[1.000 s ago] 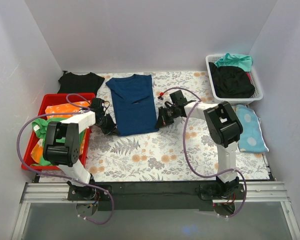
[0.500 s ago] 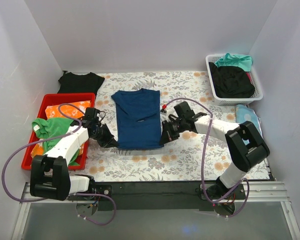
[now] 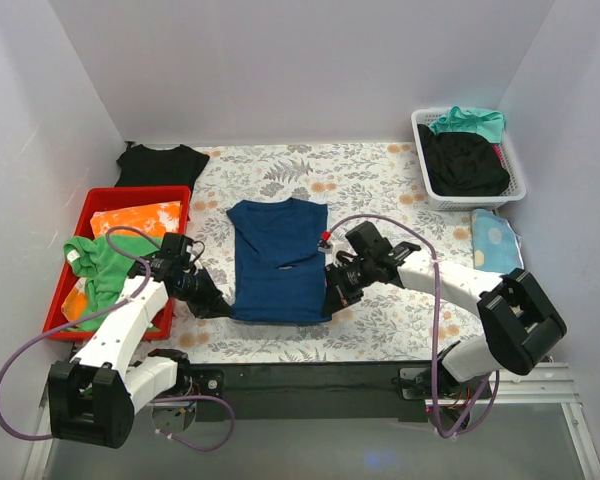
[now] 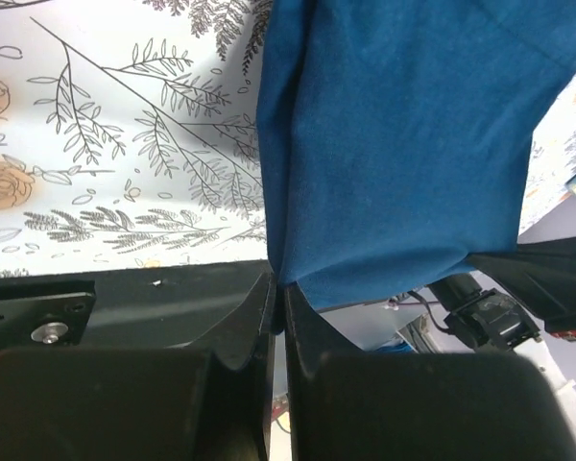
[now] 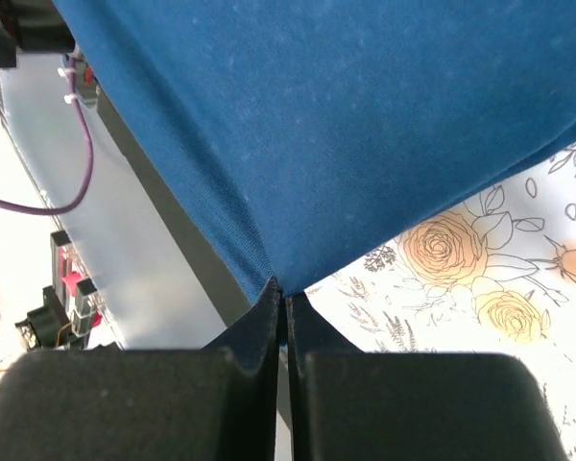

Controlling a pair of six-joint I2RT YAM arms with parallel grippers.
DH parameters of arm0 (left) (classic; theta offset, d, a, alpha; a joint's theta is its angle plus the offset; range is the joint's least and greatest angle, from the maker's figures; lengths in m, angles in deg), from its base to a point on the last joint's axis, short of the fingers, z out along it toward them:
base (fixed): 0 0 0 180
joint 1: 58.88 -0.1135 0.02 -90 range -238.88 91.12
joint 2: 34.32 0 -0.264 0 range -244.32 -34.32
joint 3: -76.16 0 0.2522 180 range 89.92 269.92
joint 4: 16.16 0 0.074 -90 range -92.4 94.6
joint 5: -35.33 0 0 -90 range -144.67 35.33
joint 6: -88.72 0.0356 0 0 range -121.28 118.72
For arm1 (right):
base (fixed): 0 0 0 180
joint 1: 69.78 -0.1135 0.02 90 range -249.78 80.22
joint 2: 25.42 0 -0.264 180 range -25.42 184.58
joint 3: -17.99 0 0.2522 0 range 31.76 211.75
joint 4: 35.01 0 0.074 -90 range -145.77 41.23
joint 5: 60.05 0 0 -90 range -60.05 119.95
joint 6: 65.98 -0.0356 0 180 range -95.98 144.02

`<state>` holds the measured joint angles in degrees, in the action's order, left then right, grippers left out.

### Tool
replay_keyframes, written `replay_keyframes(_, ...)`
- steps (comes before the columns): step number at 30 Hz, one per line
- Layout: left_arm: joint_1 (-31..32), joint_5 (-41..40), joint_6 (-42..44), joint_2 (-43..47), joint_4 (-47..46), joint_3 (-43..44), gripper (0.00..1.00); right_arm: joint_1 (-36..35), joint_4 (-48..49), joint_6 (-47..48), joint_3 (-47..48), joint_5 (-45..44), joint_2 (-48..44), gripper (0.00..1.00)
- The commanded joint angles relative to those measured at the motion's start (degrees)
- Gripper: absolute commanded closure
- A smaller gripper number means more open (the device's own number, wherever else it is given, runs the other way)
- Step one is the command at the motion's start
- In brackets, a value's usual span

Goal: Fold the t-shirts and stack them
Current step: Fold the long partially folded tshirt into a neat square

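A navy blue t-shirt [image 3: 278,258] lies lengthwise on the flowered cloth, its print not showing. My left gripper [image 3: 223,304] is shut on its near left corner, seen in the left wrist view [image 4: 276,280]. My right gripper [image 3: 333,300] is shut on its near right corner, seen in the right wrist view [image 5: 280,288]. The shirt also fills both wrist views [image 4: 403,144] [image 5: 346,115]. A black t-shirt [image 3: 161,163] lies at the back left. Another black shirt [image 3: 464,162] and a teal one [image 3: 470,121] sit in the white basket [image 3: 515,165].
A red bin [image 3: 108,196] at the left holds green [image 3: 97,262] and orange [image 3: 135,218] cloths. A pale blue patterned cloth [image 3: 494,240] lies at the right near the basket. The table's black front edge [image 3: 310,375] is just below the shirt's hem.
Both grippers have dragged the navy shirt toward the near edge of the table, keeping hold of its two near corners. Both arms have drawn back with it.
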<state>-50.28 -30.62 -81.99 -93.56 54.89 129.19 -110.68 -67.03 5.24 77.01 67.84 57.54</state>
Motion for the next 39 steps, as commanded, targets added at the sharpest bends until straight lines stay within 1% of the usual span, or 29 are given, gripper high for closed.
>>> replay_keyframes(1, -0.3, -3.2, -1.0, 1.6, 2.6, 6.2, 1.0, 0.2, -7.1, 0.3, 6.3, -2.7, -2.6, 0.99)
replay_keyframes(2, -0.3, -3.7, -1.3, 1.1, 2.6, 8.5, 1.0, 0.2, -7.7, 0.3, 9.1, -3.4, -2.6, 0.99)
replay_keyframes(5, -0.3, -5.6, -2.3, -0.2, 0.7, 11.4, 1.0, 0.2, -8.9, 0.9, 14.0, -6.4, -1.8, 0.99)
replay_keyframes(8, -0.3, -6.6, -3.0, -2.9, -2.4, 14.9, 1.0, 0.6, -9.0, 2.0, 17.0, -7.9, 0.1, 0.99)
replay_keyframes(15, -0.3, -11.2, -3.7, -13.7, -8.5, 24.5, 1.0, 4.3, -8.8, 4.6, 27.2, -10.7, 8.0, 0.99)
replay_keyframes(16, -0.3, -11.9, -4.1, -16.8, -9.0, 26.7, 1.0, 5.4, -8.8, 5.1, 30.0, -10.5, 10.6, 0.99)
replay_keyframes(21, -0.3, -14.0, -4.1, -26.7, -13.8, 32.8, 1.0, 8.5, -8.8, 6.3, 39.4, -9.7, 19.7, 0.99)
replay_keyframes(24, -0.3, -14.1, -3.0, -33.6, -15.5, 37.6, 1.0, 10.9, -9.0, 6.6, 45.9, -9.1, 27.8, 0.99)
replay_keyframes(29, -0.3, -15.0, -0.2, -46.5, -14.6, 47.5, 1.0, 12.6, -10.1, 6.3, 56.9, -7.9, 36.9, 0.99)
replay_keyframes(33, -0.3, -14.7, 0.8, -52.8, -14.8, 52.6, 1.0, 13.3, -10.7, 6.0, 62.6, -8.0, 43.3, 0.99)
replay_keyframes(37, -0.3, -16.6, 1.6, -57.3, -14.3, 56.6, 1.0, 14.1, -10.7, 4.9, 67.5, -8.3, 47.6, 0.99)
replay_keyframes(38, -0.3, -16.8, 2.0, -57.8, -14.8, 57.4, 1.0, 14.4, -10.8, 4.6, 68.5, -7.8, 48.3, 0.89)
replay_keyframes(39, -0.3, -16.8, 2.8, -58.5, -15.1, 58.6, 0.87, 14.9, -10.8, 4.4, 70.2, -7.7, 48.9, 0.82)
